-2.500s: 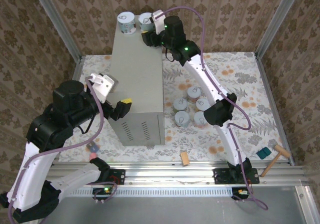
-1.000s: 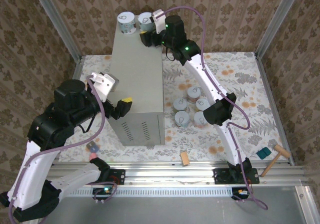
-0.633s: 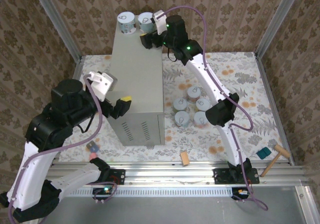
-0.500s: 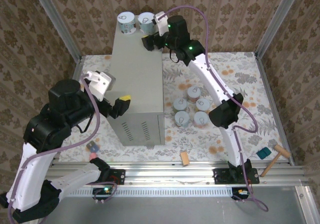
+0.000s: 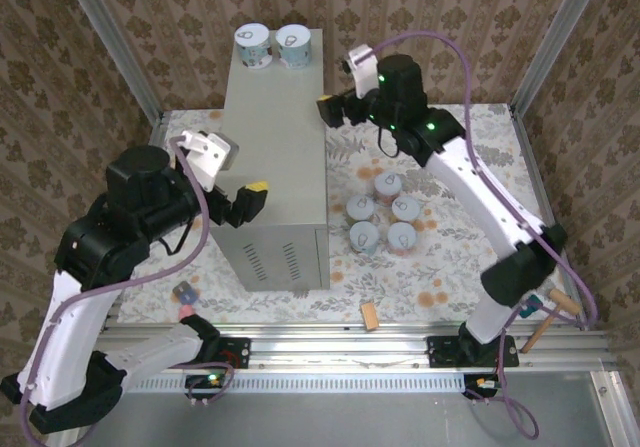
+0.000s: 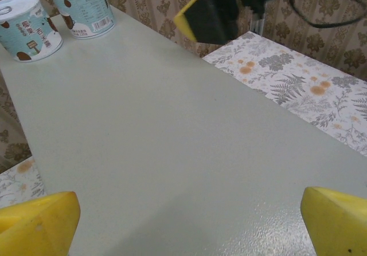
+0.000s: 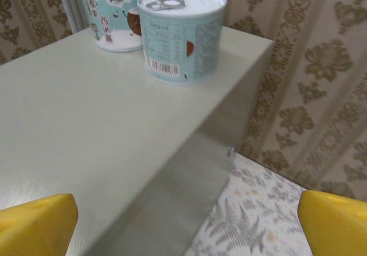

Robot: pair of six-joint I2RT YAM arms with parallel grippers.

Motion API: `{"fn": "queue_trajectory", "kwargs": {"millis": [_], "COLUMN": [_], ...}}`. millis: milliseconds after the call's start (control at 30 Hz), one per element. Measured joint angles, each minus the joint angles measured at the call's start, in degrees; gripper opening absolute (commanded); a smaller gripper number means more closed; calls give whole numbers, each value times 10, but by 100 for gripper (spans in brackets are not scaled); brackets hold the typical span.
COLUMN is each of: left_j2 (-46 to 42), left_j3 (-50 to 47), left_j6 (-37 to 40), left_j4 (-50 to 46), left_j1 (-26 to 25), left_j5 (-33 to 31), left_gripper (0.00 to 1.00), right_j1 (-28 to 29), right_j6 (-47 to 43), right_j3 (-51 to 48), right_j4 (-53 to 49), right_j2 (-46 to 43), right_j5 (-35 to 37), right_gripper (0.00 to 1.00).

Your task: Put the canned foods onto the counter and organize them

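Two pale blue canned foods [image 5: 253, 45] [image 5: 293, 45] stand side by side at the far end of the grey counter [image 5: 275, 147]. Several more cans [image 5: 383, 212] sit grouped on the floral floor to its right. My right gripper [image 5: 335, 110] hangs open and empty beside the counter's right edge, back from the nearer can [image 7: 182, 32]; its yellow fingertips [image 7: 34, 221] are wide apart. My left gripper [image 5: 243, 205] is open and empty over the counter's near end, looking along the top [image 6: 160, 141] toward both cans [image 6: 22, 20] [image 6: 82, 7].
A wooden block [image 5: 370, 315] lies near the front rail. A wooden mallet [image 5: 548, 317] and a teal piece [image 5: 526, 304] lie at the front right. A small object [image 5: 185, 294] sits at the front left. Patterned walls and metal posts close in the sides.
My right gripper opened, left the second can standing on the counter's far end, and drew back to the right and nearer. My left arm shifted only slightly.
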Motion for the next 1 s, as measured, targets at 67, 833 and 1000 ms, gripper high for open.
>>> {"fn": "queue_trajectory", "kwargs": {"millis": [67, 833, 1000], "left_j2": [8, 143, 155], "left_j3": [1, 42, 49], "left_j6": [-2, -15, -17], "left_j4": [6, 73, 82], "left_j1": [0, -98, -121], "left_j5": [6, 36, 22], "left_gripper": [100, 100, 100], "right_j1": [0, -9, -7], "right_j6": [2, 244, 288], "right_j3": [-55, -398, -446], "right_j4": [-2, -188, -213], "right_j2": [-55, -285, -284], "right_j5": [18, 182, 179], "right_gripper": [100, 100, 100]}}
